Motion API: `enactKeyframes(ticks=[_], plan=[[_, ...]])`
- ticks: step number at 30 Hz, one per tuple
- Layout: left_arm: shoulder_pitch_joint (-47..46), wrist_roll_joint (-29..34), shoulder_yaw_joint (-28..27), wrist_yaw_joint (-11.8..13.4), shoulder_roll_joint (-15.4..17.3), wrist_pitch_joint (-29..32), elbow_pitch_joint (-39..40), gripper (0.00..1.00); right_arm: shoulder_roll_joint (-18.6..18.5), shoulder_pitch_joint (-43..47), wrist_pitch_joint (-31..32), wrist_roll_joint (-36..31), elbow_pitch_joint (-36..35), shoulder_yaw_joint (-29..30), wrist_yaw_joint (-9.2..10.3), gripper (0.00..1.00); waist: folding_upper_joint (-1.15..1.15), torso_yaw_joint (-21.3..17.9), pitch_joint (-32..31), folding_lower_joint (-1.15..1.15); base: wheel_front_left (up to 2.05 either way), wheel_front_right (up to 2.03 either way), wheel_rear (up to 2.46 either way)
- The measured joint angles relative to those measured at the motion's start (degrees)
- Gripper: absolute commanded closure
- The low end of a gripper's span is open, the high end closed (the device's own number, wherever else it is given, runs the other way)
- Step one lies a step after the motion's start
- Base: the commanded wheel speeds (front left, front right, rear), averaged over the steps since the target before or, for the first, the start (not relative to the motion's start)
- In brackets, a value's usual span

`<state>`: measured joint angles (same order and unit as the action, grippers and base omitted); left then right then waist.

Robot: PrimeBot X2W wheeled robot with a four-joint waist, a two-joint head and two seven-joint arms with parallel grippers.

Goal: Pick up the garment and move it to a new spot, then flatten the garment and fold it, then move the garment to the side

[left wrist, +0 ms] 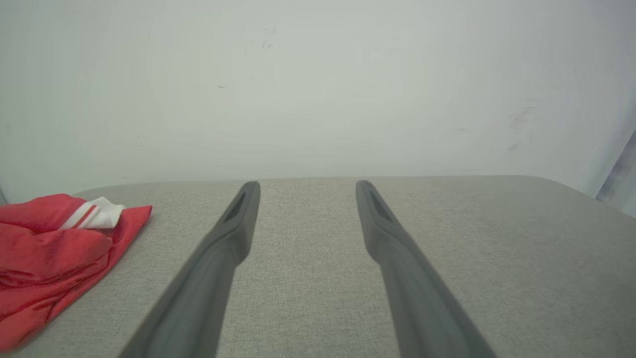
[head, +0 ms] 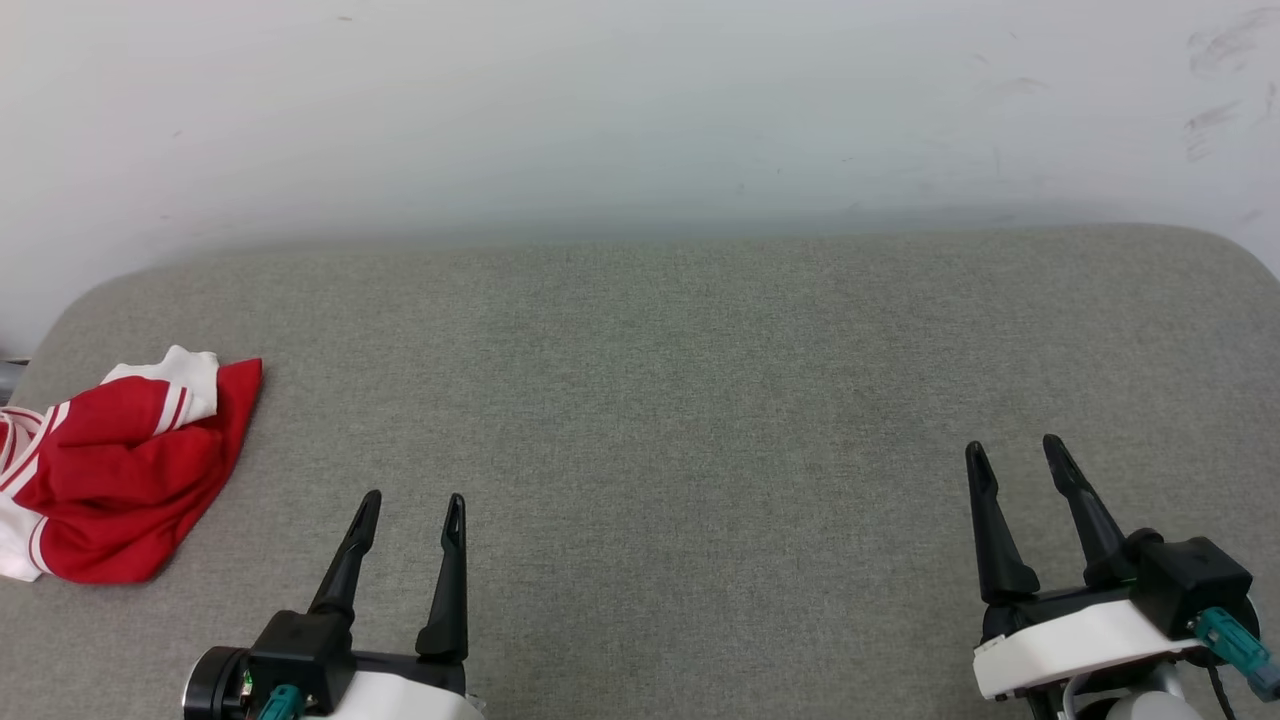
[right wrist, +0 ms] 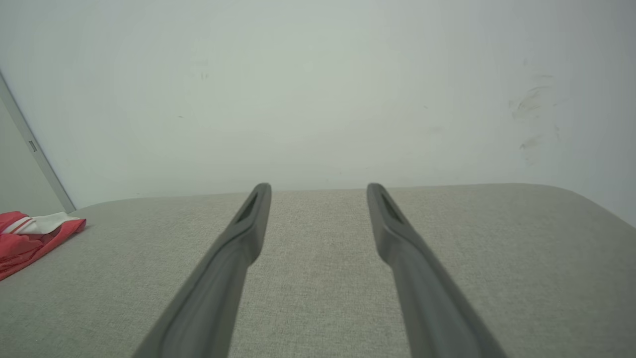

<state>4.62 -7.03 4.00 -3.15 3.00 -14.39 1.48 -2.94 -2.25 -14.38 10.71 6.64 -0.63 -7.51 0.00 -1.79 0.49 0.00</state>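
Observation:
The garment point(head: 120, 470) is a crumpled red jersey with white striped trim, lying in a heap at the far left of the grey padded table point(head: 700, 380). It reaches past the head view's left edge. The same red heap shows at the left as the garment point(left wrist: 49, 253) in the left wrist view, and smaller as the garment point(right wrist: 30, 236) in the right wrist view. My left gripper point(head: 413, 503) stands open at the lower left, to the right of the garment and apart from it. My right gripper point(head: 1012, 448) is open at the lower right, far from the cloth. Nothing lies between either pair of fingers.
A pale wall point(head: 640, 110) rises right behind the table's far edge. The table has rounded far corners at left and right. The grey surface between the two grippers is bare fabric.

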Motion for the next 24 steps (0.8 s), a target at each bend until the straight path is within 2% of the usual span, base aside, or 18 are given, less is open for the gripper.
enactKeyframes(ticks=[12, 24], plan=[[0.15, 1.51, 0.04, 0.11, -0.07, -0.68, -0.15, 0.00, 0.02, 0.26, -0.69, -1.62, -0.82, -1.99, 0.00, 0.00, 0.00, 1.91, -0.01, 0.00, 0.00, 0.00, 0.00], [0.92, 1.53, -1.72, 0.12, -0.08, -0.68, -1.22, 0.00, 0.00, 1.39, -0.69, -0.62, -0.55, -5.52, 0.00, 0.00, 0.00, 9.40, -0.81, 0.00, 0.00, 0.00, 0.00]])
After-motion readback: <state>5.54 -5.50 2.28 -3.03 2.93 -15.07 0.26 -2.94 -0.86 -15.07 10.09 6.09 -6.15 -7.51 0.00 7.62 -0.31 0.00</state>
